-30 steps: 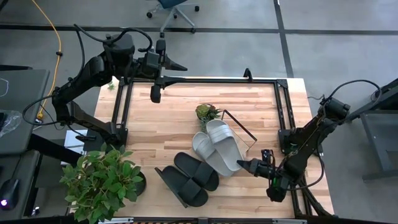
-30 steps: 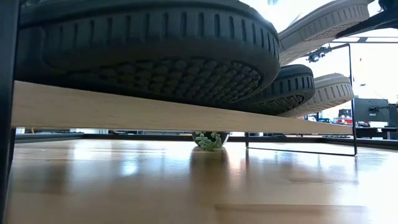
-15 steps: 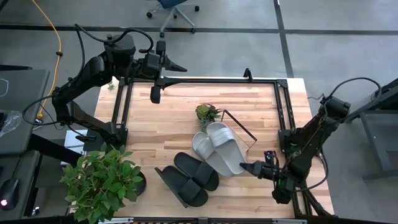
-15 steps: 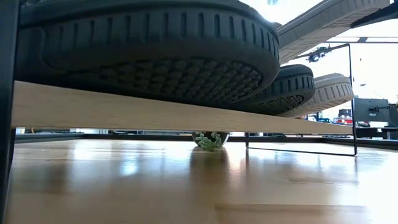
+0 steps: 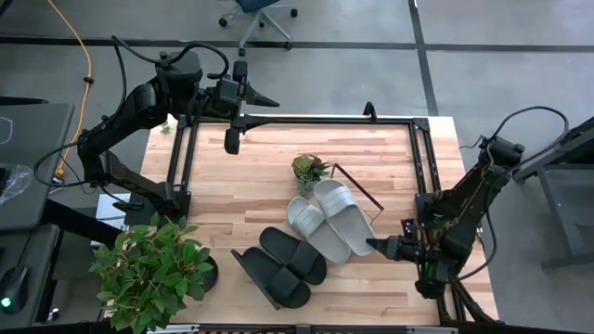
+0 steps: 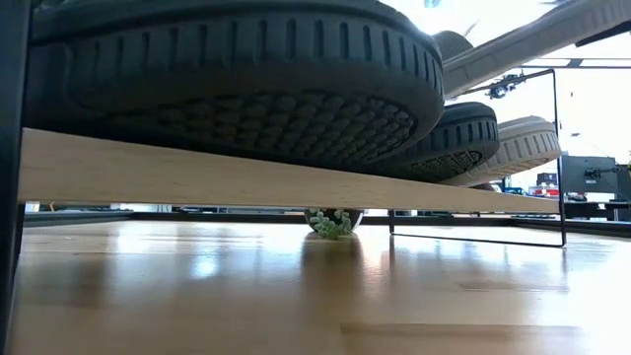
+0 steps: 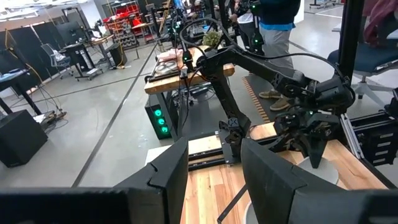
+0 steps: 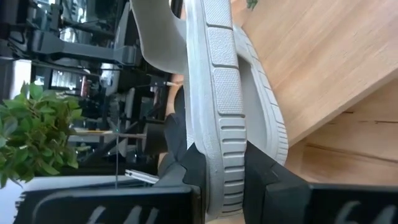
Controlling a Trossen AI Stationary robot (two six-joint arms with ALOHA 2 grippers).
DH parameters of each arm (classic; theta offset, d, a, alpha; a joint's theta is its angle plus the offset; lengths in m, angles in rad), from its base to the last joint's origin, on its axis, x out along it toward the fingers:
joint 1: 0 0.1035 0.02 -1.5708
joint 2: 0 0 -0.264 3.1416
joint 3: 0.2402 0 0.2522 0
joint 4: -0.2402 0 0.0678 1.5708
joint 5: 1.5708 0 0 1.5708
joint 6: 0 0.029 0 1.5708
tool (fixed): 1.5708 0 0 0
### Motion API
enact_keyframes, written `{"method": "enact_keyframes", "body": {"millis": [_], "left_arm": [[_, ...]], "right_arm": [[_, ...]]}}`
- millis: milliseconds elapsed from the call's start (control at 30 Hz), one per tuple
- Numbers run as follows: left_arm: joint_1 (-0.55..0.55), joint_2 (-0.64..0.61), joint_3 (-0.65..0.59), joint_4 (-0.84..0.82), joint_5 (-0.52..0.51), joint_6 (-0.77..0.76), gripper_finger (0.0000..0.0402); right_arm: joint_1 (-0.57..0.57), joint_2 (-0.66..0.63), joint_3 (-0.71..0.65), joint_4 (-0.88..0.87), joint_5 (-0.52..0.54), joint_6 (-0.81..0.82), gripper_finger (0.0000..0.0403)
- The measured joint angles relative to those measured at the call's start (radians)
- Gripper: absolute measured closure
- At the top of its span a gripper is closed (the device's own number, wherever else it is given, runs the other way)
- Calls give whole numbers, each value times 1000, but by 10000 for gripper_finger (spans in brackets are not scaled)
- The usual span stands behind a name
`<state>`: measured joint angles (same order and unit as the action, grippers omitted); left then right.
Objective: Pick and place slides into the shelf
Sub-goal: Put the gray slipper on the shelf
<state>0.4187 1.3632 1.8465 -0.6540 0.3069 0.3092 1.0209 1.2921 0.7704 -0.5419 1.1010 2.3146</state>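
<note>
Two black slides [image 5: 283, 264] and one grey slide [image 5: 308, 225] lie side by side on the shelf, soles down on its plank [image 6: 246, 177]. Its wire end frame [image 5: 356, 186] stands at the far right of the row. My right gripper [image 5: 373, 247] is shut on the second grey slide [image 5: 342, 215], which lies beside the first. In the low view this slide [image 6: 532, 35] slants above the row. My left gripper [image 5: 264, 97] is open and empty, up over the table's far left edge. My right gripper pinches the grey slide's heel end [image 8: 225, 155] between its two fingers [image 8: 194, 165], one on the footbed side, one on the underside. The fingers come about level from the table's right side, along the slide. The held end is raised; I cannot tell what the strap end rests on.
A large potted plant [image 5: 153, 264] stands at the near left corner. A small green plant [image 5: 308, 167] sits just beyond the shelf. Black rails [image 5: 325, 121] frame the far and side edges of the table. People and benches show in the room behind [image 7: 277, 18].
My right gripper has drawn back toward the table's right edge with the grey slide. The slide has slid off the other grey slide, and now lies beside it. Its held end has hardly changed height, and it slants less steeply in the low view.
</note>
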Motion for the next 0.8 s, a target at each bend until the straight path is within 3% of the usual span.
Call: {"method": "enact_keyframes", "body": {"millis": [467, 800], "left_arm": [[0, 0, 0, 2, -2, 0, 263], [0, 0, 0, 1, -2, -1, 263]], "right_arm": [[7, -18, 0, -48, 3, -1, 371], [7, -135, 0, -111, -10, -18, 371]]}}
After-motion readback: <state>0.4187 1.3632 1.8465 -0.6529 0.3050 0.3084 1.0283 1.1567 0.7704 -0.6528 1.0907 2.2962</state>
